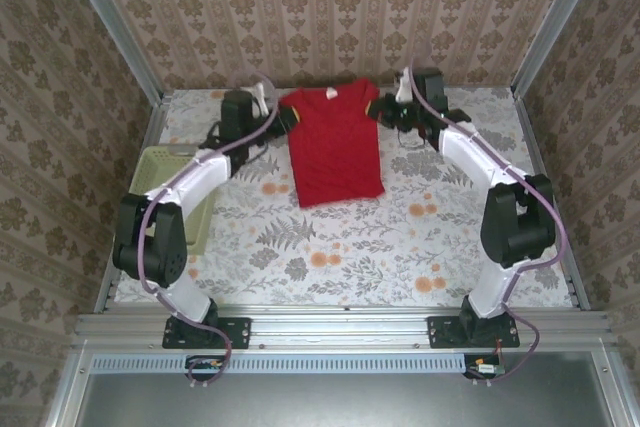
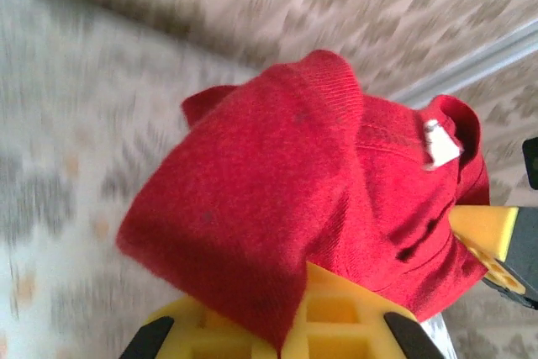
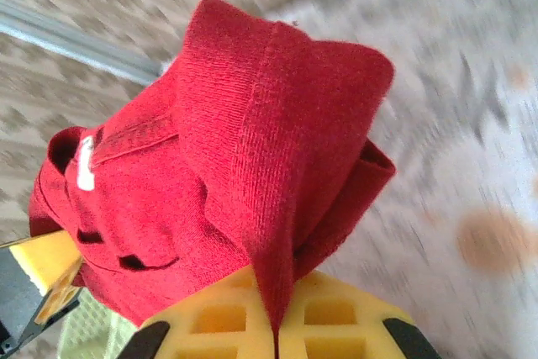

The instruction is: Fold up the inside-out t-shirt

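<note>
The red t-shirt [image 1: 334, 144] is stretched out at the far middle of the table, collar end toward the back wall, hem toward me. My left gripper [image 1: 287, 117] is shut on its left shoulder corner, and my right gripper [image 1: 378, 110] is shut on the right shoulder corner. In the left wrist view red cloth [image 2: 286, 182] drapes over the yellow fingers [image 2: 353, 317], and a white label [image 2: 440, 145] shows at the collar. In the right wrist view a fold of the shirt [image 3: 269, 166] is pinched in the seam between the yellow fingers [image 3: 336, 321].
A pale green basket [image 1: 178, 187] stands at the table's left edge, beside the left arm. The floral tablecloth [image 1: 340, 257] lies bare in front of the shirt. Patterned walls and metal rails close in the back and sides.
</note>
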Tool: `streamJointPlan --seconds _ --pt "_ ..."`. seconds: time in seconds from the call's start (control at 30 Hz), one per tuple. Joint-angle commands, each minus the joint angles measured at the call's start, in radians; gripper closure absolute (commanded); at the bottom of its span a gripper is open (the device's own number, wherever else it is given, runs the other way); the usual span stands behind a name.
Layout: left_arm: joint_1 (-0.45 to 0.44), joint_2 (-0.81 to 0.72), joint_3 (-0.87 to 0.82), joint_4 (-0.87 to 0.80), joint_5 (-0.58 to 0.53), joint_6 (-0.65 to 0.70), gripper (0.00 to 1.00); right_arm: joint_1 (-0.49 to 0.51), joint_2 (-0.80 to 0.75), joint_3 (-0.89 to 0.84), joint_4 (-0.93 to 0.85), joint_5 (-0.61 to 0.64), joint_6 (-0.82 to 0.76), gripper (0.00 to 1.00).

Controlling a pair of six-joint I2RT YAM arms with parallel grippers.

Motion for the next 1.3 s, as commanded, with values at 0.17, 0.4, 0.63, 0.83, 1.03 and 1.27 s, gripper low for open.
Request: streamJointPlan --seconds 0.17,0.4,0.63,0.83,1.03,1.27 --pt "-0.038 -0.137 -0.226 0.111 0.026 0.111 1.0 0.003 -0.054 -0.078 0.024 -0.063 -0.05 1.0" --pt "-0.225 -0.312 -0.714 0.299 -0.061 0.004 1.0 0.071 -0.262 -0.66 0.177 -0.029 -0.016 1.0" --pt "-0.417 -0.548 -0.834 0.136 -0.275 0.0 1.0 0.177 -0.54 -0.887 0.086 0.093 -0.011 1.0" --pt "-0.339 -0.565 -0.742 0.077 -0.317 0.079 1.0 0.172 -0.577 -0.782 0.029 0.199 -0.071 1.0" --pt "-0.249 -0.369 -0.599 0.088 -0.251 0.114 1.0 0.154 -0.395 -0.638 0.022 0.215 -0.099 1.0" --pt "-0.206 -0.105 -0.494 0.103 -0.229 0.133 1.0 0.102 -0.19 -0.536 0.035 0.211 -0.135 1.0"
